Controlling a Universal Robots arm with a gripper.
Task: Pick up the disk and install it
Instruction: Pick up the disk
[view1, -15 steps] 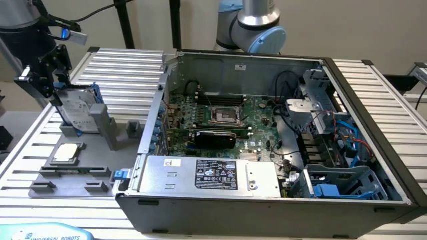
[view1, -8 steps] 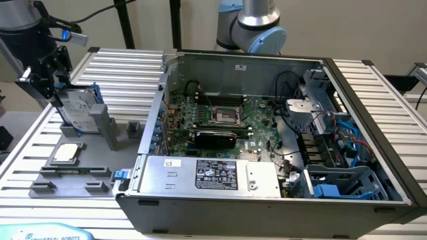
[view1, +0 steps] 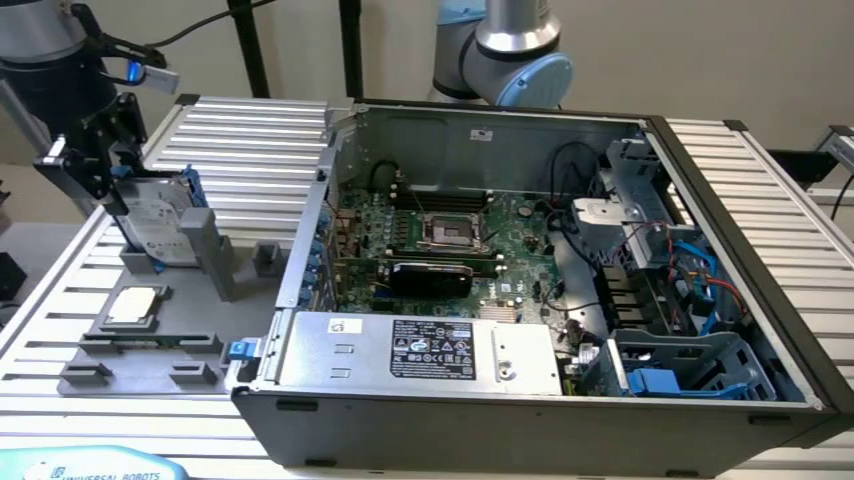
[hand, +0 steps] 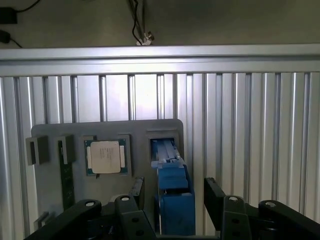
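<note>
Closest to my wrist camera is the gripper (hand: 175, 195). Its two black fingers (hand: 214, 197) are spread wide and stand one on each side of the disk (hand: 172, 187). A sliver of gap shows between each finger and the blue carrier, so the claw is open and holding nothing. The disk stands on edge in a slot of the grey fixture plate (hand: 145, 127). In the exterior view that puts it in the upper left of the frame, upright beneath the arm's tool. Just beside it on the same plate, the processor chip (hand: 105, 156) lies flat in its own recess, apart from the fingers. Beyond the plate run the ribbed aluminium slats of the table (hand: 240, 110). Further off, across the centre and right of the exterior view, the open computer case (view1: 467, 425) lies on its side with the motherboard (view1: 441, 225) exposed. The power supply (view1: 414, 350) runs along its near wall. In the lower right sits a grey plastic drive cage (view1: 694, 365) with blue parts, which I take to be where the disk belongs. As I read it, the claw is lined up around the disk, but no grasp has been made and the disk has not left its slot. The whole of the install is left to do, well apart from here, over in the case.
</note>
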